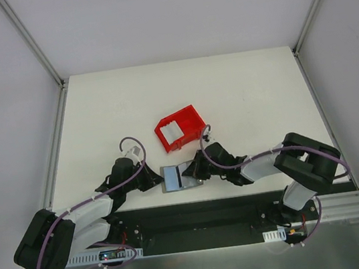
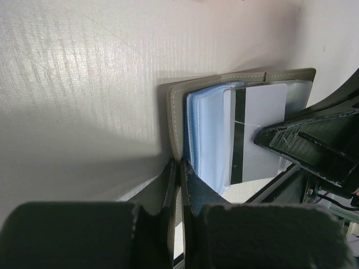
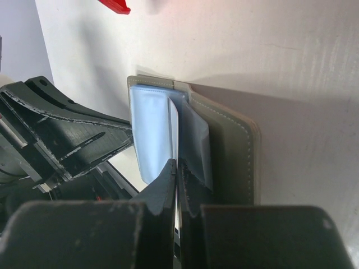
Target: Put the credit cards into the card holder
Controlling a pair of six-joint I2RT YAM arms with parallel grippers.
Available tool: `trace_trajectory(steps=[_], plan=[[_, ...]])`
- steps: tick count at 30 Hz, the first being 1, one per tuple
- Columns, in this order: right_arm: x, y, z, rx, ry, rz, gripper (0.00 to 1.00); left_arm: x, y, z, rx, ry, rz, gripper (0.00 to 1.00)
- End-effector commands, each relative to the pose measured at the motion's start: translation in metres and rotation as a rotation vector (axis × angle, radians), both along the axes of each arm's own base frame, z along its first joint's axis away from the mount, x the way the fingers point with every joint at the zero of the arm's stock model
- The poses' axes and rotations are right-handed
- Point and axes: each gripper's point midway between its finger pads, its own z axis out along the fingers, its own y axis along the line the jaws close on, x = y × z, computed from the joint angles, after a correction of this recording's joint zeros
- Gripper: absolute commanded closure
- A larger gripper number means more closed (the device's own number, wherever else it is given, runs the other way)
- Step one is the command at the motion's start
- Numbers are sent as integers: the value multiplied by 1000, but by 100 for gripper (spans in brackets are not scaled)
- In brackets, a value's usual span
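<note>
The card holder [image 1: 172, 178] lies open on the worktop [image 1: 248, 97] between the arms; the left claw [image 2: 179, 168] is clamped on its grey cover edge; the right claw [image 3: 177, 168] pinches a credit card [image 2: 261, 112] against the blue sleeves; pale cards [image 1: 171, 133] sit in the red bin [image 1: 191, 120] just beyond.

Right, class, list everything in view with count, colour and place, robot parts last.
table: one, white, beneath everything.
red bin: one, red, mid-table.
credit cards: count unclear, white, inside the red bin.
card holder: one, grey, lying open near the table's front edge.
striped credit card: one, pale with black stripe, over the open card holder.
left gripper: one, black, shut on the card holder's cover.
right gripper: one, black, shut on the striped credit card.
</note>
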Motion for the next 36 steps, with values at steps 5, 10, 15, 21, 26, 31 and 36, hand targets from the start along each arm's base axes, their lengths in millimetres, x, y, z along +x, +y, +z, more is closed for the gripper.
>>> trace_trajectory(steps=[5,10,15,21,26,31,36], plan=[[-8,5,-12,40,41,4,100,-8,12,-17,52,39,23,100],[-16,13,-15,1,61,35,100,-7,11,-16,49,36,22,100],[-14,11,-16,-47,52,26,97,-7,11,-14,47,30,25,100],[2,-22,-7,-266,-15,1,61,-6,11,-13,52,23,21,100],[12,-29,9,-371,-73,24,45,-4,9,-7,42,7,14,100],[1,-5,3,-348,-29,117,47,-2,7,-4,40,-2,3,100],[-8,13,0,-328,3,182,50,-2,7,-4,41,3,-1,100]])
